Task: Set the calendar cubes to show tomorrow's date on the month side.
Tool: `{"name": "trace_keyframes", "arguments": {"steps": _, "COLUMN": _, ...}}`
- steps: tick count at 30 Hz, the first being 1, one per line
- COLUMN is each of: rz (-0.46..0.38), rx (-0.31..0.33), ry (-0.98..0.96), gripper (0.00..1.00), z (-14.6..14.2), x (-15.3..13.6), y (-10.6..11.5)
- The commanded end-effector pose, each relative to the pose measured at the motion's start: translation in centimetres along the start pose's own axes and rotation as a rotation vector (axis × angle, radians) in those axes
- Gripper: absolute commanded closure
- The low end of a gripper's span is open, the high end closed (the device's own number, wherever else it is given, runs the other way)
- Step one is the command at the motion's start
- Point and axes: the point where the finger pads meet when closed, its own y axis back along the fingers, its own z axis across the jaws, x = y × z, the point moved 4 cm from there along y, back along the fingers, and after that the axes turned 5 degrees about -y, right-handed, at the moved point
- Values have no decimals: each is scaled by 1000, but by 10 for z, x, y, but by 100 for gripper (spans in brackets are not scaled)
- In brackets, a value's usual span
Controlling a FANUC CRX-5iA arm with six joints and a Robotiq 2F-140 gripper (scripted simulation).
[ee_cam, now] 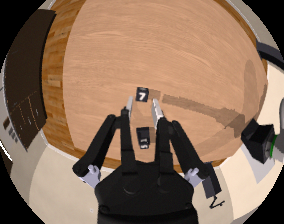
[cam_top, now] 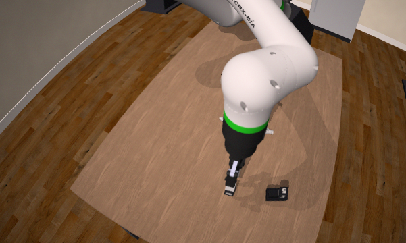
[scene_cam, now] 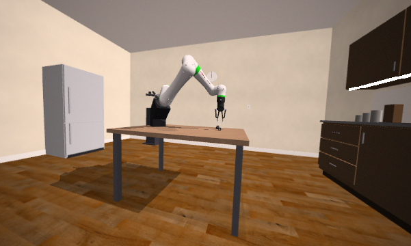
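Partly hidden: the lettering on the dark tray is too small to read, and the arm covers part of the table.
Shapes: a small dark cube with a white 7 lies on the smooth wooden top, well apart from the tray (which holds the second cube, showing 5).
Gripper: fingers partway apart and empty, hanging above the 7 cube without touching it.
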Motion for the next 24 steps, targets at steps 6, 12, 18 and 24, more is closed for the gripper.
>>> {"name": "trace_keyframes", "arguments": {"steps": 6, "rz": 0, "rx": 1, "ry": 0, "gripper": 65, "z": 0, "x": 0, "y": -9}}
{"name": "trace_keyframes", "arguments": {"steps": 12, "rz": 0, "rx": 1, "ry": 0, "gripper": 65, "z": 0, "x": 0, "y": -18}}
{"name": "trace_keyframes", "arguments": {"steps": 18, "rz": 0, "rx": 1, "ry": 0, "gripper": 65, "z": 0, "x": 0, "y": -25}}
{"name": "trace_keyframes", "arguments": {"steps": 24, "rz": 0, "rx": 1, "ry": 0, "gripper": 65, "z": 0, "x": 0, "y": -28}}
